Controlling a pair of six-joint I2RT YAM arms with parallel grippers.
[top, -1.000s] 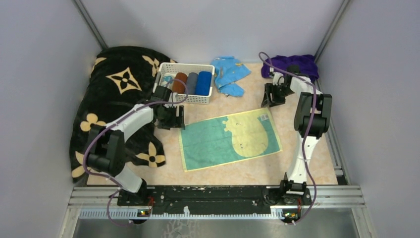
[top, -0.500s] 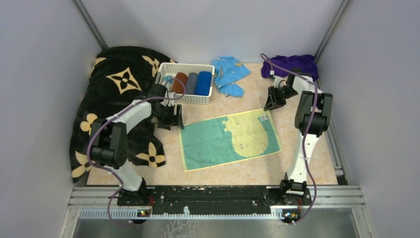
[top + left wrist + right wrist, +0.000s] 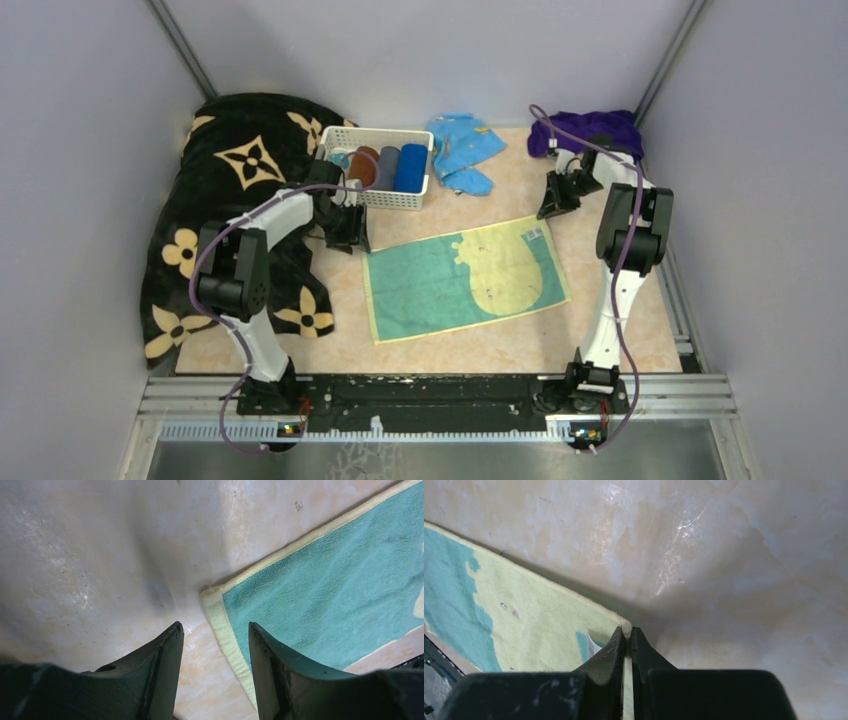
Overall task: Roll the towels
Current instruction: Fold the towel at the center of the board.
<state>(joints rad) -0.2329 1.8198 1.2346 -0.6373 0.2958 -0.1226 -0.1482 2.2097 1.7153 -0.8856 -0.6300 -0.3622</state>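
- Since a second ago, the left arm's elbow is being seen farther up the table, over the black blanket [image 3: 235,170], and the left gripper [image 3: 355,242] is being carried slightly toward the white basket [image 3: 372,134].
- The pale yellow towel [image 3: 460,280] with teal markings is being left spread flat on the table [image 3: 500,342], between the two grippers.
- Its far-right corner is being pinched by the right gripper [image 3: 548,210]; in the right wrist view the jaws are being pressed together on that corner [image 3: 629,632], with the towel [image 3: 539,625] running off to the left.
- In the left wrist view the left gripper [image 3: 215,630] is being held with its jaws apart just over the far-left corner of the towel [image 3: 325,590], nothing between them but bare table and the towel's yellow border.
- The basket is being passed closely by the left gripper on its near side; a royal blue towel [image 3: 411,167] is being kept rolled in it, beside a grey roll [image 3: 386,167] and a rust roll [image 3: 362,167].
- The dark purple towel [image 3: 600,128] is being left bunched in the far-right corner, just behind the right wrist.
- A light blue cloth [image 3: 462,148] is being left crumpled between the basket and the purple towel.
- The blanket is being crowded against the left arm along the table's left side.
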